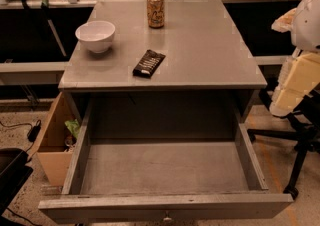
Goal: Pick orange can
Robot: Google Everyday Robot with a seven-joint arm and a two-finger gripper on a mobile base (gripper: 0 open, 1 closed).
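Note:
The orange can [155, 9] stands upright at the far middle of the grey table top [200, 50]. It is orange-tan with dark lettering and a silver top. My gripper [295, 87] shows as cream-coloured blocks under the white arm at the right edge of the camera view. It hangs beside the table's right side, well to the right of the can and nearer to me, and holds nothing that I can see.
A white bowl [95, 35] sits at the table's left. A black snack bar wrapper [149, 63] lies near the front middle. An open grey drawer [165, 170] juts out below the table. A cardboard box [52, 140] is on the floor at left, and a chair base [300, 155] at right.

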